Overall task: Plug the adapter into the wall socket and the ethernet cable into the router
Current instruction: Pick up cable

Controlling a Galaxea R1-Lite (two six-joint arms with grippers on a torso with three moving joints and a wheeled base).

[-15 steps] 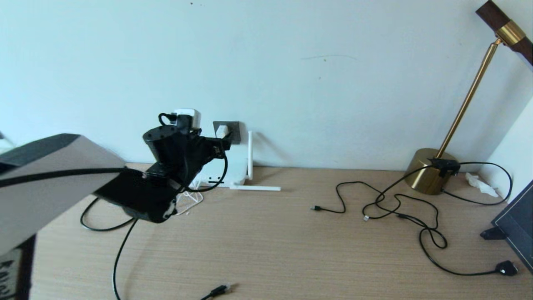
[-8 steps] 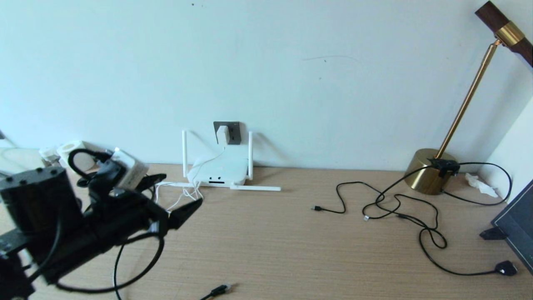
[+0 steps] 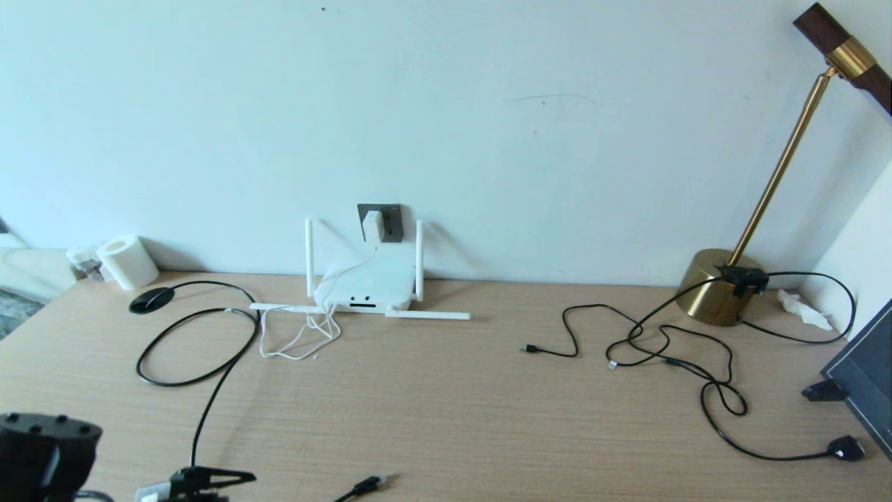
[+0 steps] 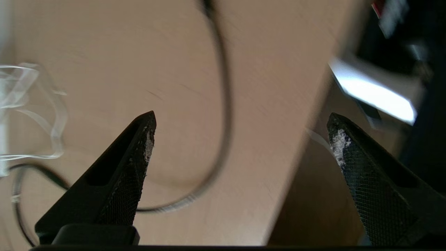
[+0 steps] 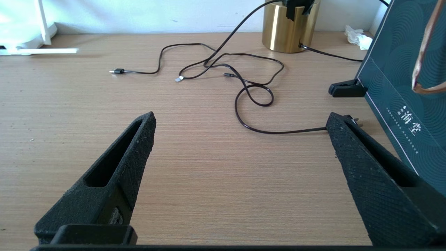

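Head view: high, facing wall across desk point(image 3: 446, 418). Wrist views: low, close over desk; right shares lamp base point(image 5: 291, 26).

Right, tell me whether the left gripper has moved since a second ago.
Yes. In the head view the left gripper has pulled back from the wall socket, where the adapter sits plugged in, to the table's near left edge, jaws open and empty.

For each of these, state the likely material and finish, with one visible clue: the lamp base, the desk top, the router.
Lamp base: probably brass-finished metal, judging by its golden sheen and soft reflections.
Desk top: wood or wood-look laminate, matte, with fine straight grain lines; which one cannot be told.
Router: likely moulded plastic, smooth plain white with rounded edges.
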